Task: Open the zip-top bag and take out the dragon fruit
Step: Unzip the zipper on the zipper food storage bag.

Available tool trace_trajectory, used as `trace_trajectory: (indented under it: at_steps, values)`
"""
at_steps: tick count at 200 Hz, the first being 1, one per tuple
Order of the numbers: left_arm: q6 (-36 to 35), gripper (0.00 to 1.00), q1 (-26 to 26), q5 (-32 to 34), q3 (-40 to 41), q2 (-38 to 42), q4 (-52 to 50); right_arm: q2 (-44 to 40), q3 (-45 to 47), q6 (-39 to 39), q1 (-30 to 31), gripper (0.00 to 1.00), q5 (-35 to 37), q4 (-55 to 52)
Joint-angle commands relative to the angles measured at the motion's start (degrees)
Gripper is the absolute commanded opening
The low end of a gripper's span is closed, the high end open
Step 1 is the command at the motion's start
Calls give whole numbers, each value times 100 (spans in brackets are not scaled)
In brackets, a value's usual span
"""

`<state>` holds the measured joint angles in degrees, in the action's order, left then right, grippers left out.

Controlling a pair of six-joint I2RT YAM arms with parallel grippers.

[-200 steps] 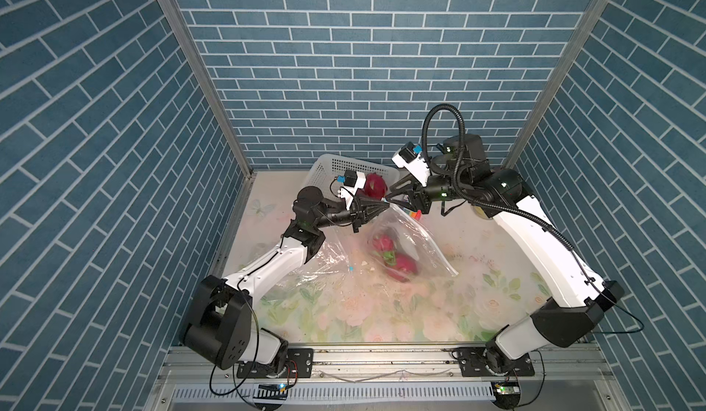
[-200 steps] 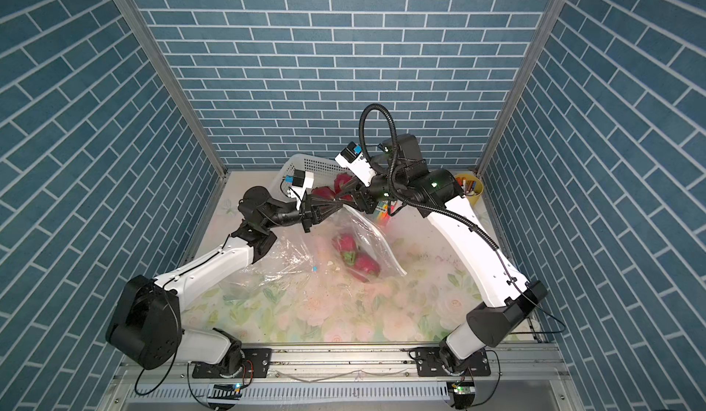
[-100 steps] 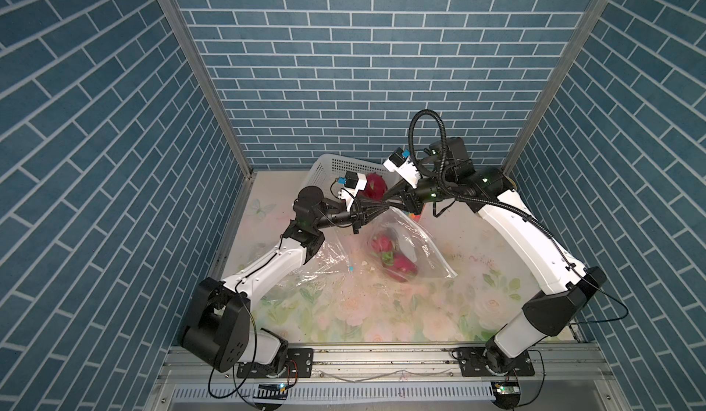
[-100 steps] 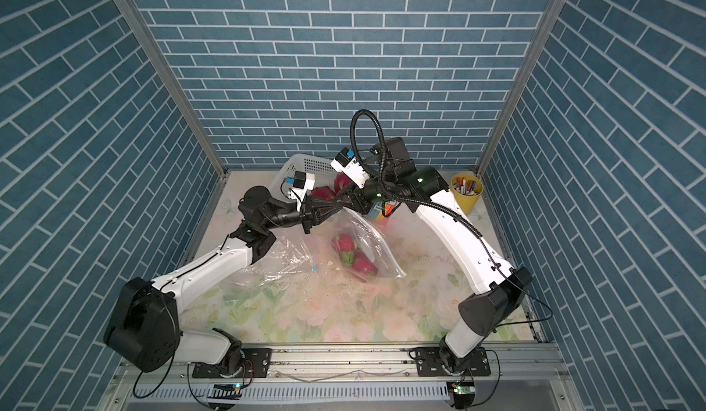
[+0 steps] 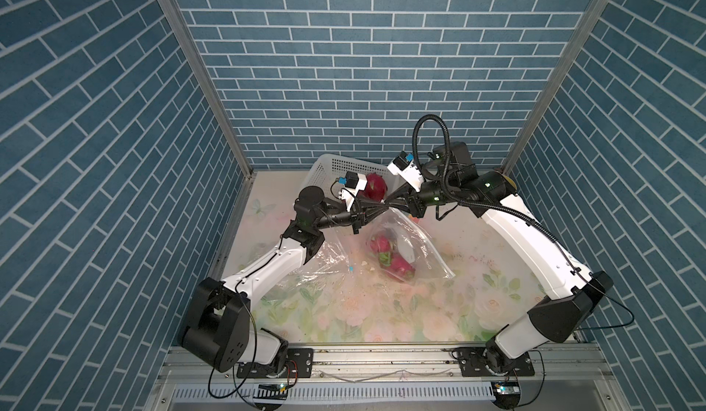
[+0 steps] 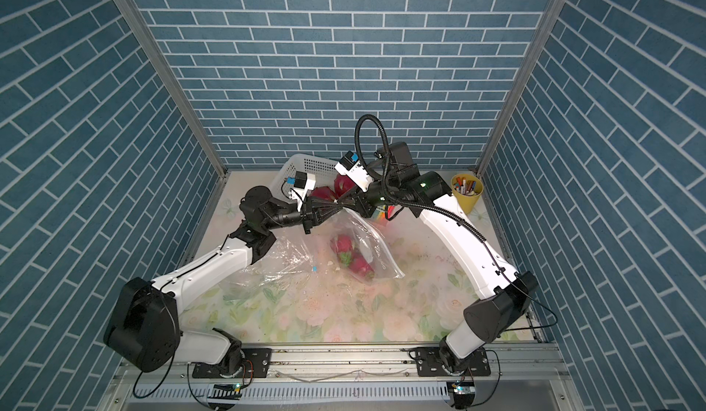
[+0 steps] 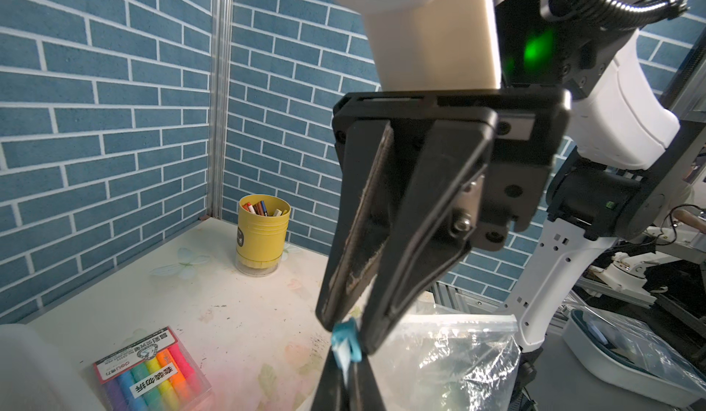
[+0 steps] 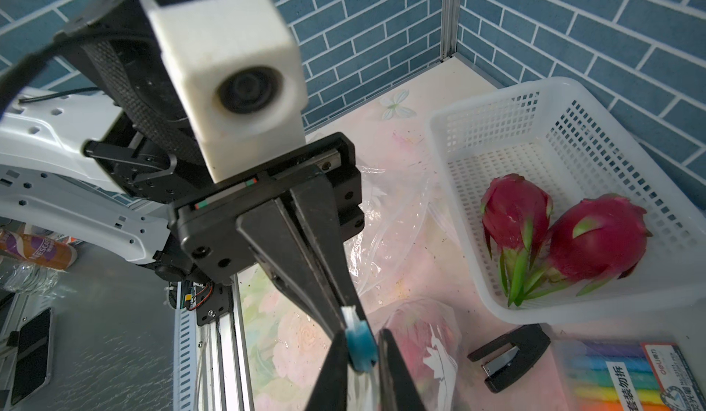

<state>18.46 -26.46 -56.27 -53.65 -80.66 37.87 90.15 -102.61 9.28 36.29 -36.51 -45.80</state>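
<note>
The left gripper (image 5: 379, 214) is clamped on the top edge of the clear plastic zip-top bag (image 5: 418, 246), tip to tip with the right gripper (image 5: 396, 207), whose narrowed jaws bracket the small blue zip slider (image 8: 359, 346), though I cannot tell whether they pinch it, and the pink dragon fruit (image 5: 391, 262) lies inside the bag just below both.

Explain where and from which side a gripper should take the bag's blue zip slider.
Pinch the blue slider across its two broad sides, coming from opposite the left gripper, which pins the edge of the zip-top bag beside it; the slider stands proud of the seal there.
</note>
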Motion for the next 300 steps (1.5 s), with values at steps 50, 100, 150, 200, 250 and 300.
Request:
trace_trajectory:
  at_steps: [50,100,150,200,250,300]
  values:
    - [26,17,-31,17,-32,112,334,-35,52,144,35,1,-212,-39]
    - [-45,26,-26,10,62,13,177,-66,55,124,1,0,-104,-15]
    - [-51,0,-28,-37,96,-55,178,-40,-13,127,-13,0,-75,-11]
    - [-10,0,-32,-52,92,-80,245,151,-188,127,-10,21,-167,-127]
    - [-9,0,-35,-24,57,-86,256,257,-112,105,-8,22,-204,-112]
    - [-26,0,-29,181,59,-35,239,197,55,2,-8,18,-242,-85]
